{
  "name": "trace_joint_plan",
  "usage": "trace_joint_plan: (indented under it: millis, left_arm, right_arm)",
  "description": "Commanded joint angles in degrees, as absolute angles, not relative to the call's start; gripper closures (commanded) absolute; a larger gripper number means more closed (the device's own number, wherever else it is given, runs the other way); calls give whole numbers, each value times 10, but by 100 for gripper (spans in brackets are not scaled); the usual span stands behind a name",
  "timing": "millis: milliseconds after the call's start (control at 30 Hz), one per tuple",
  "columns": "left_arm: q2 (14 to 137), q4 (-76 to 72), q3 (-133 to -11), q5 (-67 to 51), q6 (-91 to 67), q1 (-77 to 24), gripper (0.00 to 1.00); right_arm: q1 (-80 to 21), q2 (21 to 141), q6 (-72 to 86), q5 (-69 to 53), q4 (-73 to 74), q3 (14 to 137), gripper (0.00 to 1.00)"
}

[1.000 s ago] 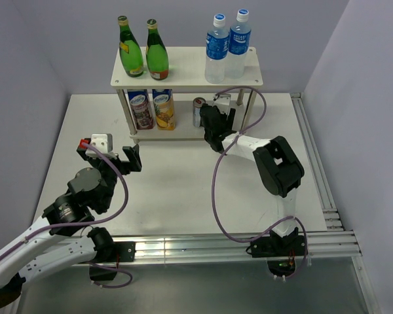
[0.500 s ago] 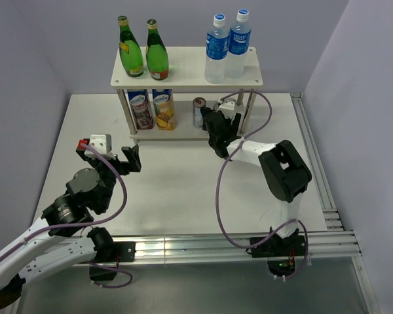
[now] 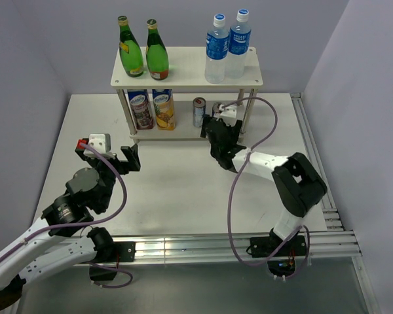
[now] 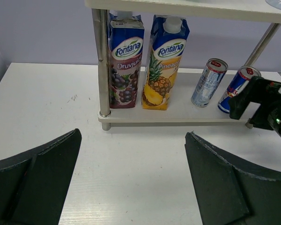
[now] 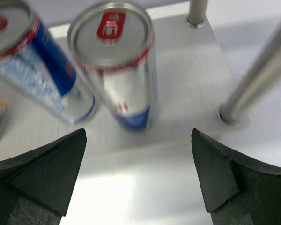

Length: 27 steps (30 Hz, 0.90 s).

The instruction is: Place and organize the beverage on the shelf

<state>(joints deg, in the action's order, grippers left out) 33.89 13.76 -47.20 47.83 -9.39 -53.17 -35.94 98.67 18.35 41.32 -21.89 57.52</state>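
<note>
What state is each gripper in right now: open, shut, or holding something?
Left gripper: open, holding nothing.
Right gripper: open, empty, facing a can on the shelf.

The shelf (image 3: 187,69), a two-tier rack of pale boards on thin silver posts, stands upright at the bench's (image 3: 183,190) far edge, carrying two green glass bottles (image 3: 131,49) and two blue-labelled water bottles (image 3: 217,49) on top, and below a purple Fontana carton (image 4: 125,58), a pineapple Fontana carton (image 4: 165,61) and two slim energy-drink cans (image 4: 209,83).
</note>
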Motion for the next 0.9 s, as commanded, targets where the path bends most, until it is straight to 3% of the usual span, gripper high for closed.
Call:
trace_joint_plan:
  millis: [0,133,267,300,400,500,667,867]
  left_arm:
    - [335,124,-474,472,-90,-527,1]
    - [343,141,-492,486,-119,-527,1]
    - [349,152,-504,484,-141,-527,1]
    - [350,166,-509,471,-148,-526,1]
    - [370,187,-539,415,-158,-526,1]
    - [416,228,-589,432,-171,-526,1]
    - [533,359,-735,498,-207,-526,1]
    - [533,291,-744,455,-161,-523,1]
  right_arm:
    - [-399,907,214,453,-187,550,0]
    - [-481,818,257,462,-45,555,3]
    - [-558,681,264,369,92,577,0]
    - [-567,662,275,361,183,594,0]
    - [-609,586,300,407,328,671,0]
    - [-658,514,294,448,426,737,0]
    - [-667,421,289,498,501,810,0]
    - [-667,365,268,501,486,785,0]
